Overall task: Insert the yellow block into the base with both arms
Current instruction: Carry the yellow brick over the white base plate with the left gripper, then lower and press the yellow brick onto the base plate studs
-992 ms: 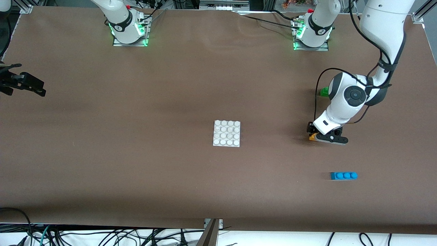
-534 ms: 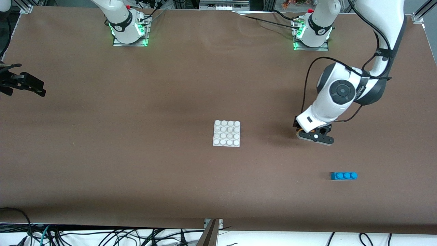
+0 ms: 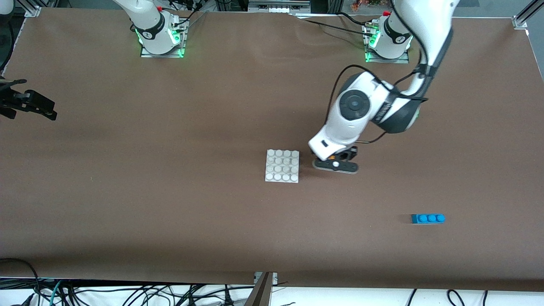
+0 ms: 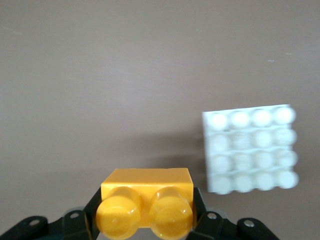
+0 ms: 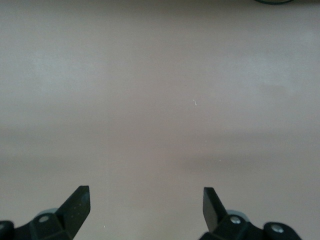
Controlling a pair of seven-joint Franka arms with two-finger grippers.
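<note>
A: Where is the left gripper (image 3: 335, 165)?
B: Low over the bench, wrist bent down, fingers (image 4: 88, 220) clamped on the yellow block (image 4: 145, 207).
A: And the right gripper (image 5: 145, 206)?
B: Waiting at its arm's end, fingers spread.

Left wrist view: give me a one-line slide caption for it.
Left gripper, jaws shut on the yellow block, hangs over the brown table beside the white studded base.
</note>
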